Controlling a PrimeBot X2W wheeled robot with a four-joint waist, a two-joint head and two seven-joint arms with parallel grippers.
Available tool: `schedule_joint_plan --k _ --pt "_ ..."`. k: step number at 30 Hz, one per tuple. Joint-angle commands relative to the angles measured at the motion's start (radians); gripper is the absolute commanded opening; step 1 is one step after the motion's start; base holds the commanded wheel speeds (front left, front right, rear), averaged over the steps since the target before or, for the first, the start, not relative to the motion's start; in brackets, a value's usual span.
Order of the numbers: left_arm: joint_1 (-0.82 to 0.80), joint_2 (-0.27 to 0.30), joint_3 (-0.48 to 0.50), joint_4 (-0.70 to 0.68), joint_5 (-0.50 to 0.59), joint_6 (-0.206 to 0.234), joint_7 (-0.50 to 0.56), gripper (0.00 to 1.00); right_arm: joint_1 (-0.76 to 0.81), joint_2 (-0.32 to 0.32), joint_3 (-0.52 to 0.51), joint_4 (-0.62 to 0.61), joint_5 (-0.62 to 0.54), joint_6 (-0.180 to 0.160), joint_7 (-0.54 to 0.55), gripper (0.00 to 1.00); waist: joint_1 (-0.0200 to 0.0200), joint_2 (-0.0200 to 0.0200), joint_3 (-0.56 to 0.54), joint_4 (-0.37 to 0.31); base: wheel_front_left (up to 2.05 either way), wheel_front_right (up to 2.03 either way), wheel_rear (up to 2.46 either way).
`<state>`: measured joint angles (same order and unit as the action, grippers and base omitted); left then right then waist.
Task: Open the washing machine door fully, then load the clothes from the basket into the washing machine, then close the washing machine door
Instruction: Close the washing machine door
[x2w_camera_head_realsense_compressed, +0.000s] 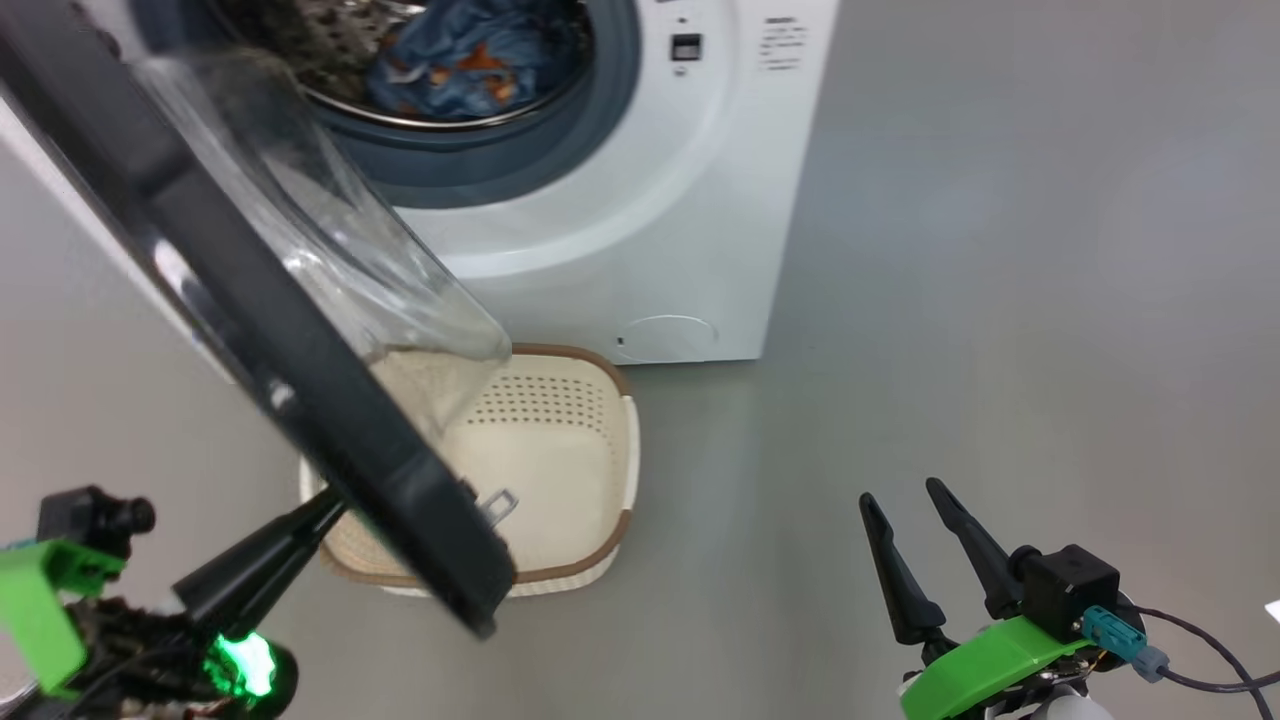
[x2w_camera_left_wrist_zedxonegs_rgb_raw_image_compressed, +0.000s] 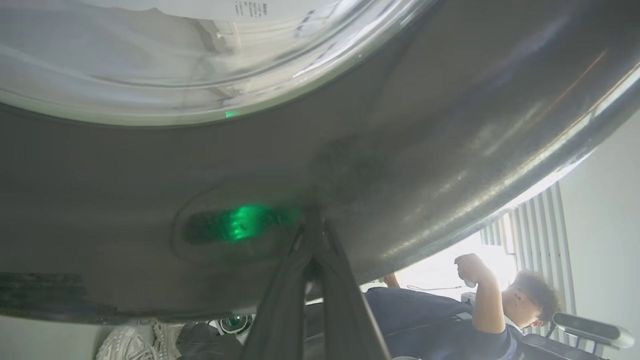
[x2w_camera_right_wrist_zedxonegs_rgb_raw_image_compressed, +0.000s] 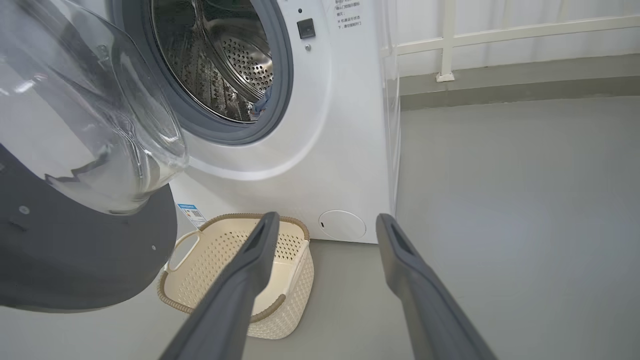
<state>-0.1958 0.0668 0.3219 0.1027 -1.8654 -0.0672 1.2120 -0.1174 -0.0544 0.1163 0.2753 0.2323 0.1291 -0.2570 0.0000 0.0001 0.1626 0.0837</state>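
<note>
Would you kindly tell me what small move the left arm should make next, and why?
Probably push the washing machine door shut with the left gripper: its closed tips touch the door's black rim, the clothes lie in the drum, the basket is empty.

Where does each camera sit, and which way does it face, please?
Head view: from the head, down onto washing machine door, basket, clothes in the drum; left gripper and right gripper below.
Left wrist view: along shut fingers touching the door's black rim.
Right wrist view: along open fingers toward the washing machine.
Shared: head and right wrist views show the basket.
</note>
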Motion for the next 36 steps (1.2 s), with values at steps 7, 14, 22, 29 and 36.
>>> schedule_joint_plan --k 7,14,22,29,36 --pt "-0.085 -0.008 -0.017 -0.016 0.061 -0.044 -0.093 0.00 0.019 0.004 0.030 -0.041 0.016 0.002 -0.005 1.00 0.0000 -0.0001 0.033 -0.100 0.00 0.00 0.00" --pt "-0.117 -0.013 -0.047 0.016 0.088 -0.055 -0.140 0.00 0.019 0.004 0.041 -0.054 0.023 0.002 -0.005 1.00 0.0000 -0.0001 0.055 -0.147 0.00 0.00 0.00" --pt "-0.179 -0.015 -0.055 0.058 0.105 -0.062 -0.232 0.00 0.021 0.004 0.047 -0.069 0.033 0.002 -0.005 1.00 0.0000 -0.0001 0.082 -0.203 0.00 0.00 0.00" --pt "-0.237 -0.016 -0.059 0.097 0.108 -0.063 -0.293 0.00 0.024 0.004 0.053 -0.080 0.044 0.002 -0.005 1.00 0.0000 -0.0001 0.095 -0.233 0.00 0.00 0.00" --pt "-0.250 -0.016 -0.060 0.103 0.131 -0.063 -0.330 0.00 0.026 0.004 0.045 -0.084 0.046 0.002 -0.005 1.00 0.0000 -0.0001 0.096 -0.231 0.00 0.00 0.00"
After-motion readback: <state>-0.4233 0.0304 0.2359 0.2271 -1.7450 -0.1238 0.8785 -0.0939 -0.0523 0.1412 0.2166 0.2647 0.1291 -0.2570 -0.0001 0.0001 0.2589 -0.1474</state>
